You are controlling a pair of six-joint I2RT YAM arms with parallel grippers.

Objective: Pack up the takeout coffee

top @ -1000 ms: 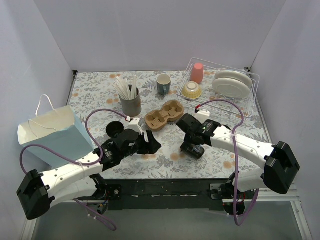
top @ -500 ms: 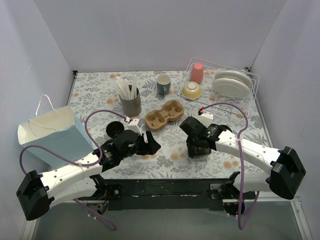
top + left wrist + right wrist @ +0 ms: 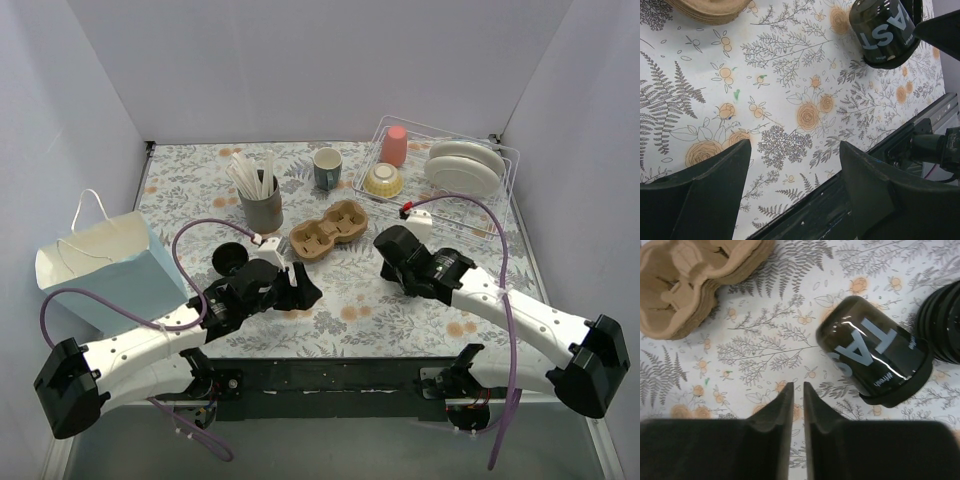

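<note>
One takeout coffee cup (image 3: 872,357), black with white lettering, rests on the flowered tablecloth. In the right wrist view it is just right of my right gripper (image 3: 794,385), whose jaws are shut with nothing between them and do not touch the cup. The cup's wide rimmed end faces lower right. In the left wrist view the same cup (image 3: 882,32) sits far ahead at the upper right. My left gripper (image 3: 795,145) hangs wide open over bare cloth near the table's front edge. A ridged black stack, like lids (image 3: 945,325), shows at the right edge.
A tan pulp cup carrier (image 3: 328,230) lies mid-table, a light blue paper bag (image 3: 100,265) stands at the left, and black round lids (image 3: 230,258) sit beside my left arm. Behind are a grey cup of straws (image 3: 262,205), a mug (image 3: 327,168) and a wire dish rack (image 3: 508,190).
My right gripper has drawn back from the black cup toward the rear right and its jaws have closed. The left arm has stayed where it was.
</note>
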